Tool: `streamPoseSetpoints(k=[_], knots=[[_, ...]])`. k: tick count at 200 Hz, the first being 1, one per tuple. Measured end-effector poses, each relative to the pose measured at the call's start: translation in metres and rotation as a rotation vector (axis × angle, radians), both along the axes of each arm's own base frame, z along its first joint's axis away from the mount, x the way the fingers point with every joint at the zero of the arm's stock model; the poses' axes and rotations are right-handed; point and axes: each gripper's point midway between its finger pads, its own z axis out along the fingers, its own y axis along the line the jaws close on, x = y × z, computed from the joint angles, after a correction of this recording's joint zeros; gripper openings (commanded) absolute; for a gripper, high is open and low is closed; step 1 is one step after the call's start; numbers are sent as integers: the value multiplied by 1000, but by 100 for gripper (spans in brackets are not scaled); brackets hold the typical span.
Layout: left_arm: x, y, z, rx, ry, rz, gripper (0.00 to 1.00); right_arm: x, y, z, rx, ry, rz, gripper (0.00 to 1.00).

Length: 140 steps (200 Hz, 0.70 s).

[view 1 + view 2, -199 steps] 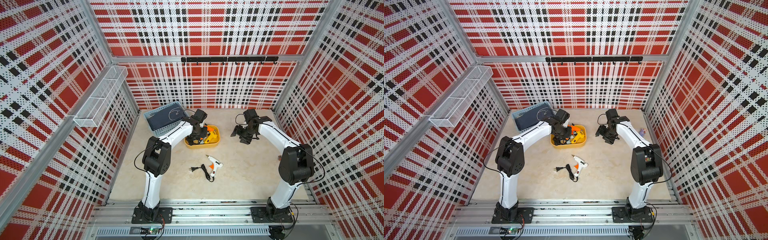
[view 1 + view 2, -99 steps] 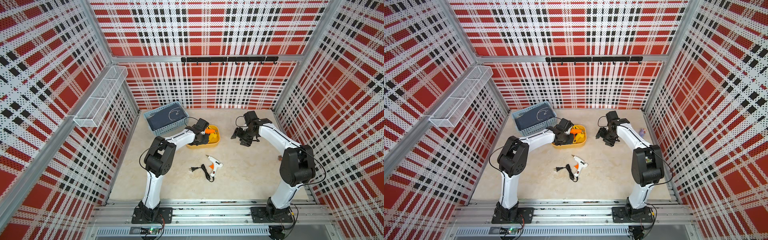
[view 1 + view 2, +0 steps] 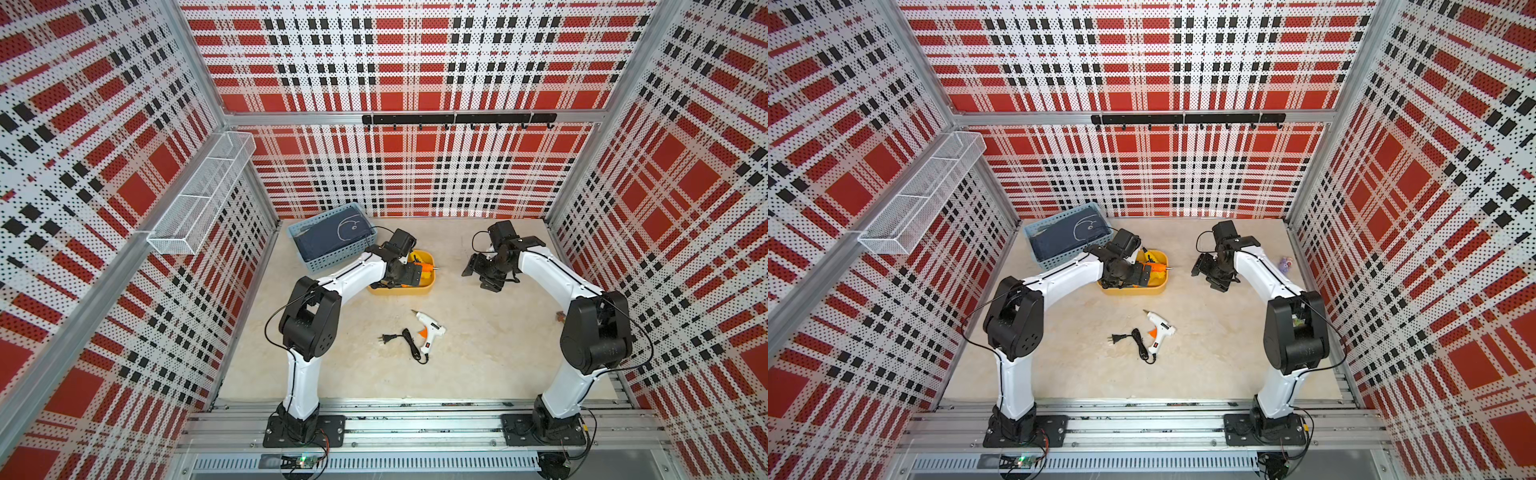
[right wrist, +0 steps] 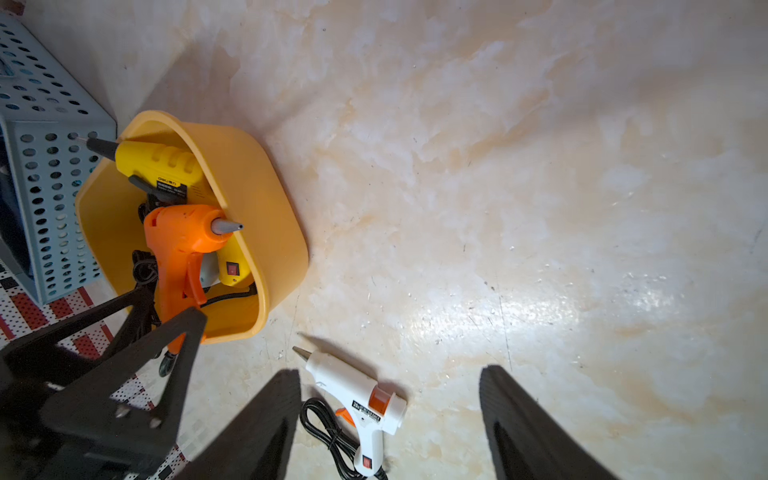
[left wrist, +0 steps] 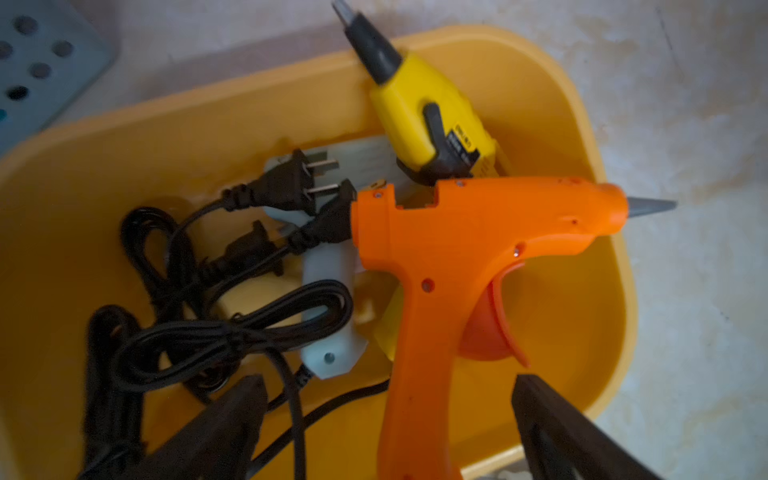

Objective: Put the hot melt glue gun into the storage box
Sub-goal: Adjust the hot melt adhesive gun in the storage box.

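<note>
Built of white link shells and black joint housings. Strung with thin black cables; tipped by a black wedge-fingered left tool.

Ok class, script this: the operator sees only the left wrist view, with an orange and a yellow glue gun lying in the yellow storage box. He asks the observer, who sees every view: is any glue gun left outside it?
Observer: Yes. A white glue gun lies on the table, apart from the yellow storage box, on the robot's side of it.
Operator: Is the right gripper free?
Observer: Yes. The right gripper hangs open, nothing between its fingers, apart from the box.
Operator: And the white gun's cord?
Observer: Its black cord lies bunched on the table beside the handle.
</note>
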Motion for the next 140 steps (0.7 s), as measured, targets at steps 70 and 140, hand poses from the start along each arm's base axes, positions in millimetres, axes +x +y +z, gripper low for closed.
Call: streamPoseSetpoints(k=[70, 140], knots=[[4, 23, 13, 17, -11, 69, 88, 24, 8, 25, 32, -70, 6, 76], [3, 3, -12, -28, 26, 47, 74, 35, 11, 26, 40, -76, 2, 76]])
